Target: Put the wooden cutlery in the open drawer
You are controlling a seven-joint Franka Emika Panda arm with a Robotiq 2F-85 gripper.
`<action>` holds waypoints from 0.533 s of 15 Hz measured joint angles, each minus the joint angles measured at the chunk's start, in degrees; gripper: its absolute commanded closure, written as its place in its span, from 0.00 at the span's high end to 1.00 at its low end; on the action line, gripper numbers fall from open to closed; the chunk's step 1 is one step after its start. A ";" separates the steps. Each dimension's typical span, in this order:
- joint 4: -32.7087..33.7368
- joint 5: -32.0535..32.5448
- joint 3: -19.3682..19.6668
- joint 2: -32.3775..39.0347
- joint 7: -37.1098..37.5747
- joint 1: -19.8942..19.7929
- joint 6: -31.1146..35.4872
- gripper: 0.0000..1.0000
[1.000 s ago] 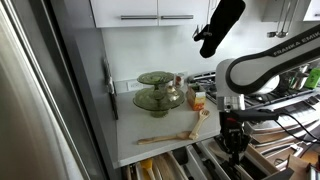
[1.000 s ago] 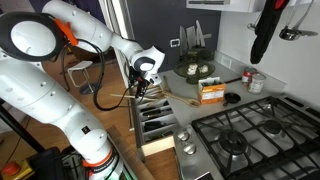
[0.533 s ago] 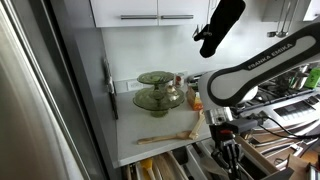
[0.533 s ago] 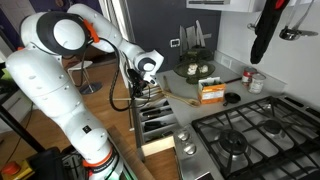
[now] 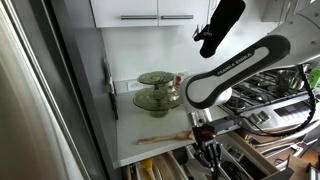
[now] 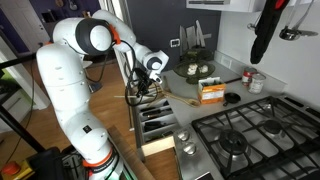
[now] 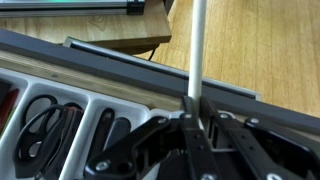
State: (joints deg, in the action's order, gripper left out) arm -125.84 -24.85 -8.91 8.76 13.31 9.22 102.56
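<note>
My gripper (image 7: 193, 118) is shut on the pale handle of a wooden utensil (image 7: 197, 50), which sticks straight out from between the fingers. In both exterior views the gripper (image 5: 205, 152) (image 6: 140, 92) hangs at the open drawer (image 5: 165, 166) (image 6: 158, 128) below the counter edge. The wrist view shows the drawer's white cutlery tray (image 7: 88, 97) with black-handled utensils (image 7: 42, 118) in its compartments. Another wooden spoon (image 5: 167, 137) lies on the white counter, left of the gripper.
Two green glass dishes (image 5: 157, 90) and a small carton (image 5: 197, 98) stand at the back of the counter. A gas hob (image 6: 245, 135) is beside the drawer. A refrigerator side (image 5: 40, 100) borders the counter. Wood floor (image 7: 270, 50) lies beyond the drawer front.
The arm has shifted a little with the utensil, over the open drawer, and the gripper has come lower.
</note>
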 measured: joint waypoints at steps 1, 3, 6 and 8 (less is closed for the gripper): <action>0.85 -0.03 0.05 1.20 0.39 0.00 0.80 0.03; 2.20 -0.22 0.19 3.47 1.41 -0.01 3.31 0.03; 3.02 -0.23 0.65 6.10 2.29 -0.03 8.90 0.03; 3.01 -0.23 1.05 7.50 2.50 -0.12 12.89 0.03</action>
State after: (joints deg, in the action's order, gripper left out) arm -122.83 -25.08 -7.86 16.26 15.81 9.10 115.45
